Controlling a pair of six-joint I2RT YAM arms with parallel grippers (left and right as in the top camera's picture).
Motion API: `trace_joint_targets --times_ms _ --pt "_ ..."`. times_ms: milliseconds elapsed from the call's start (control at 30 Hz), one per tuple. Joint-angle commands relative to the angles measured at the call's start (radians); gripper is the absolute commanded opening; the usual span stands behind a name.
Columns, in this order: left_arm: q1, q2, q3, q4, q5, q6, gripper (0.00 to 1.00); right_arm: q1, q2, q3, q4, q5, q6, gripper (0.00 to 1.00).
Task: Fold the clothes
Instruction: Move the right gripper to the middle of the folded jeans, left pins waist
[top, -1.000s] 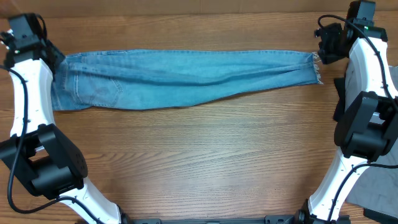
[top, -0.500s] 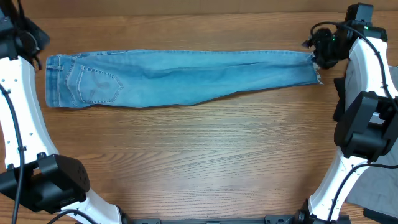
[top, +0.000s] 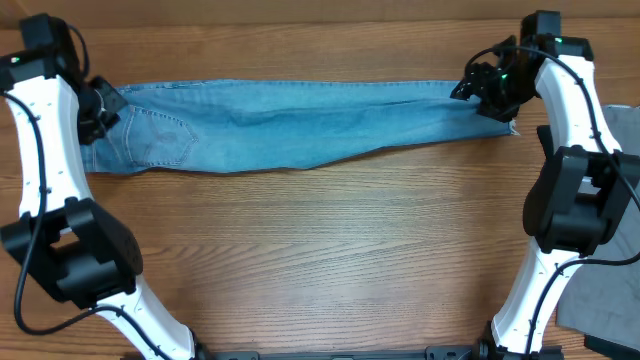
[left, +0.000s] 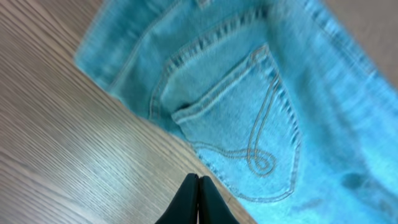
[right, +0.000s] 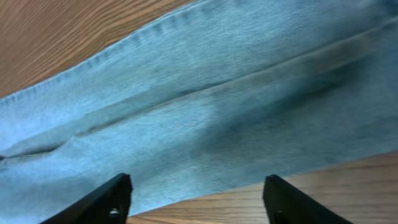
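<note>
The jeans (top: 300, 125) lie flat along the table's (top: 320, 250) far side, waist left. The left gripper (left: 198, 190) has returned over the waist, fingers now together and empty. The right gripper (right: 198, 186), fingers apart, has moved over the hem end, so a fold looks near.

The black two-finger left gripper (top: 103, 108), wide apart a second ago, has closed, and its tips now meet beside the back pocket of the long light blue denim jeans (top: 300, 125). Half a second ago its white arm had swung out past the jeans' waist end, baring the whole waistband. It has now come back over that end. The black right gripper (top: 487, 92), earlier just beyond the jeans' frayed hem, has moved inward. It now hangs over the leg near that hem, jaws apart.
</note>
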Motion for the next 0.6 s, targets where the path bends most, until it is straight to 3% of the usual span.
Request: trace_joint_targets --times_ms 0,67,100,133,267,333,367,500,567 --pt "-0.016 0.04 -0.004 -0.032 0.033 0.031 0.29 0.038 -0.022 0.023 0.015 0.043 -0.015 0.53" --pt "-0.016 0.052 -0.004 -0.042 0.033 0.03 0.65 0.06 -0.021 0.023 0.031 0.083 -0.015 0.52" --pt "-0.016 0.06 -0.004 -0.046 0.034 0.03 0.88 0.069 -0.021 0.023 0.038 0.101 -0.015 0.52" --pt "-0.016 0.065 -0.004 -0.05 0.033 0.03 1.0 0.078 -0.021 0.023 0.05 0.121 -0.016 0.53" --pt "-0.016 0.078 -0.004 -0.05 0.033 0.029 1.0 0.117 -0.021 0.023 0.084 0.126 -0.182 0.57" --pt "-0.016 0.078 -0.004 -0.05 0.033 0.029 1.0 0.135 -0.021 0.023 0.078 0.127 -0.348 0.62" --pt "-0.016 0.078 -0.004 -0.05 0.033 0.029 1.0 0.144 -0.021 0.023 0.073 0.141 -0.418 1.0" --pt "-0.016 0.078 -0.004 -0.05 0.033 0.029 1.0 0.148 -0.023 0.023 0.095 0.126 -0.409 1.0" --pt "-0.016 0.078 -0.004 -0.05 0.033 0.029 1.0 0.148 -0.023 0.023 0.103 0.077 -0.481 1.0"
